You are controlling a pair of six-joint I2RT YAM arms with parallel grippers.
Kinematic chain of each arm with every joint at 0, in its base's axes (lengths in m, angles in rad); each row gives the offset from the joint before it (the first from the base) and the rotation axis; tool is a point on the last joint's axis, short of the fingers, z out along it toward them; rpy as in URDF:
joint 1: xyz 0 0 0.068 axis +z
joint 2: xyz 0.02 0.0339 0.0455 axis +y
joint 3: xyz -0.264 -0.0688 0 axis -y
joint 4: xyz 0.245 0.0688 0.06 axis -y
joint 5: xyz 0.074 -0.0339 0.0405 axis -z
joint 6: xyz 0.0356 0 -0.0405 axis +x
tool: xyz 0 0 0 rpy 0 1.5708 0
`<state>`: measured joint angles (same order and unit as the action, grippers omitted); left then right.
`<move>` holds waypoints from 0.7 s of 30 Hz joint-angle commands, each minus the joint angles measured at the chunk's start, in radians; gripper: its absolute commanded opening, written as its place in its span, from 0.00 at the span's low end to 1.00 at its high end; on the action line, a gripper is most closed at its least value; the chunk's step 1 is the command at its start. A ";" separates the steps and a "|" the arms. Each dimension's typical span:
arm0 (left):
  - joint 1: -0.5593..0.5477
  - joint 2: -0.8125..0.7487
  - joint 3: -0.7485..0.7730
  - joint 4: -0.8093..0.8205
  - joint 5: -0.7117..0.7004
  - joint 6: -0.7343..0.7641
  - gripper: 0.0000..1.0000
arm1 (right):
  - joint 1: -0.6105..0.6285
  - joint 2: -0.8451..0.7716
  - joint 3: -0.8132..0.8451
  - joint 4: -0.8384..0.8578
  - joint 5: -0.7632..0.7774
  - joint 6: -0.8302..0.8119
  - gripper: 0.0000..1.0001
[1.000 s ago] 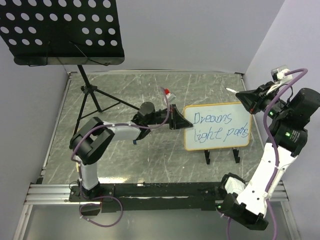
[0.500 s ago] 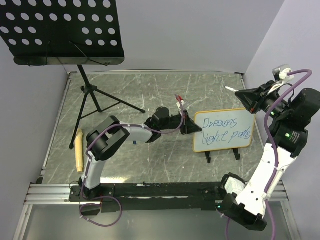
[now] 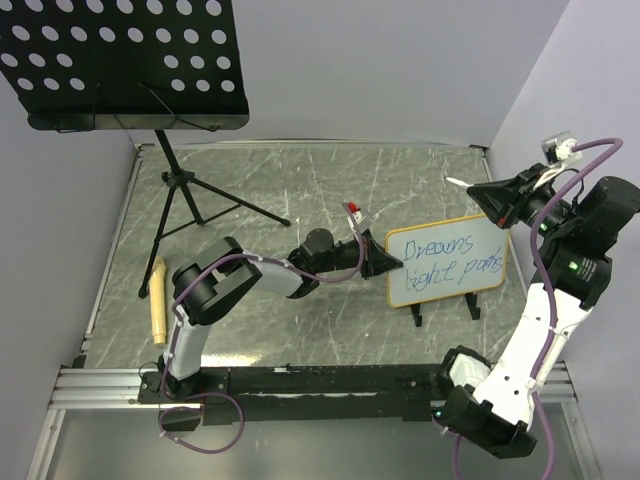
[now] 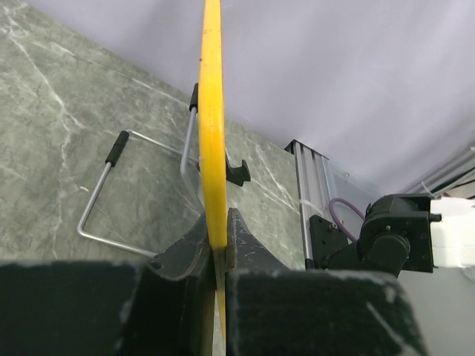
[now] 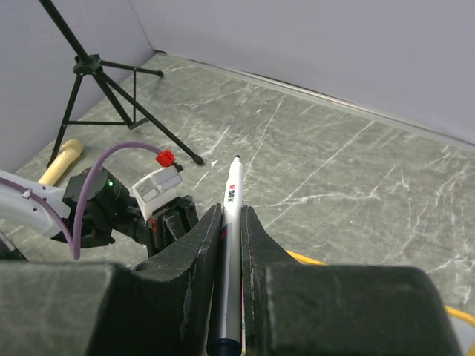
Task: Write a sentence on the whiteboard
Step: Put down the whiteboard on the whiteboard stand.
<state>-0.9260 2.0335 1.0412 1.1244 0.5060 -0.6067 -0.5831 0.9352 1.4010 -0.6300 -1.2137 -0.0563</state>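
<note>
From above, the small white whiteboard with a yellow frame point(image 3: 452, 256) stands right of centre on the grey marbled counter point(image 3: 300, 190), its blue handwritten sentence point(image 3: 428, 244) seemingly complete. Left wrist view: my left end effector point(image 4: 217, 236) is clenched on the frame's edge, steadying it. Right wrist view: my right end effector point(image 5: 231, 220) grasps the white marker point(image 5: 234, 191), held off the board.
</note>
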 commanded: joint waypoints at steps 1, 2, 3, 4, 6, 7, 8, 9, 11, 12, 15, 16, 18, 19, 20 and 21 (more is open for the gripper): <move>-0.014 -0.065 0.022 -0.077 -0.020 0.018 0.01 | -0.007 -0.012 -0.008 0.047 -0.029 0.015 0.00; -0.014 -0.076 0.029 -0.104 -0.017 0.018 0.01 | -0.006 -0.015 -0.011 0.047 -0.029 0.015 0.00; -0.014 -0.081 0.036 -0.116 -0.012 0.015 0.01 | -0.007 -0.015 -0.011 0.046 -0.030 0.013 0.00; -0.014 -0.085 0.049 -0.126 -0.006 0.001 0.01 | -0.007 -0.015 -0.011 0.044 -0.032 0.012 0.00; -0.014 -0.094 0.071 -0.153 0.003 -0.005 0.01 | -0.006 -0.016 -0.016 0.049 -0.035 0.015 0.00; -0.014 -0.098 0.077 -0.161 0.006 -0.016 0.01 | -0.006 -0.018 -0.017 0.049 -0.035 0.015 0.00; -0.014 -0.102 0.085 -0.170 0.009 -0.021 0.01 | -0.007 -0.019 -0.017 0.047 -0.037 0.013 0.00; -0.014 -0.104 0.094 -0.179 0.009 -0.025 0.01 | -0.007 -0.021 -0.019 0.049 -0.038 0.013 0.00; -0.014 -0.111 0.102 -0.186 0.008 -0.045 0.01 | -0.007 -0.022 -0.023 0.052 -0.040 0.013 0.00; -0.014 -0.113 0.106 -0.189 0.005 -0.056 0.01 | -0.007 -0.026 -0.026 0.050 -0.040 0.012 0.00; -0.014 -0.121 0.097 -0.187 -0.018 -0.070 0.01 | -0.006 -0.029 -0.031 0.050 -0.041 0.012 0.00; -0.014 -0.125 0.092 -0.186 -0.023 -0.071 0.01 | -0.007 -0.029 -0.034 0.052 -0.043 0.012 0.00; -0.016 -0.133 0.073 -0.181 -0.043 -0.077 0.01 | -0.007 -0.030 -0.037 0.056 -0.044 0.013 0.00; -0.016 -0.139 0.065 -0.179 -0.053 -0.079 0.01 | -0.007 -0.032 -0.039 0.058 -0.046 0.015 0.00; -0.017 -0.144 0.056 -0.173 -0.060 -0.080 0.01 | -0.007 -0.030 -0.039 0.058 -0.047 0.015 0.00; -0.017 -0.148 0.043 -0.169 -0.066 -0.087 0.01 | -0.007 -0.032 -0.040 0.056 -0.049 0.013 0.00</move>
<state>-0.9321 1.9671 1.0996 0.8837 0.4591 -0.6674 -0.5831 0.9176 1.3682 -0.6201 -1.2247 -0.0517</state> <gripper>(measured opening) 0.088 0.188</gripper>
